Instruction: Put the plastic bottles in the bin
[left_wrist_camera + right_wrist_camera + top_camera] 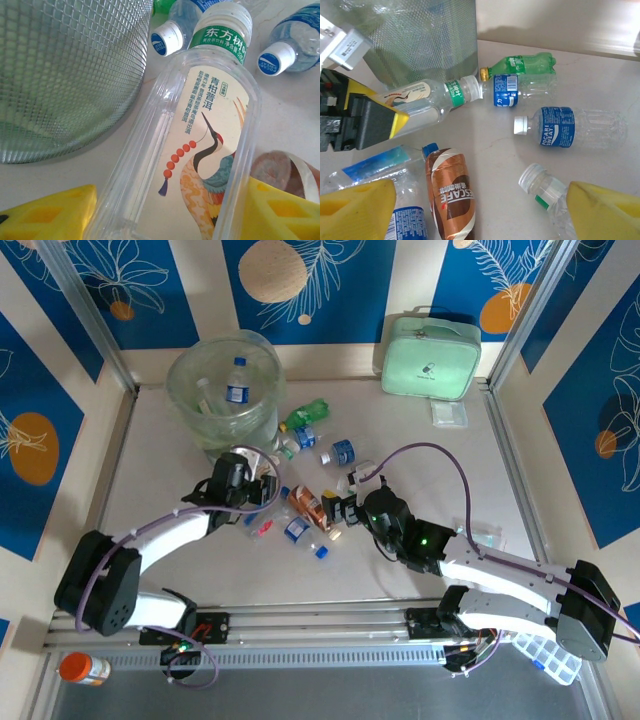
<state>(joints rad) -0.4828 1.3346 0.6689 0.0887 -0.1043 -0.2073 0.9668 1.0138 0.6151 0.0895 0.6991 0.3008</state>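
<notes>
Left gripper (pixel 172 189) clamping clear crane-labelled plastic bottle (pixel 215 115), needing lifting over rim of round translucent bin (pixel 65 75); right gripper (pixel 481 187) gaping.

The pale desk (pixel 150 470) carries the bin (pixel 180 400). Plastic bottles (pixel 343 452) lie scattered just right of and in front of the bin. A mint green case (pixel 430 358) stands well to its right.

A mint green case (pixel 430 358) stands at the table's far edge, towards the right corner. A small clear packet (pixel 449 413) lies just before it. An orange pill bottle (pixel 84 669) lies off the near left corner.
</notes>
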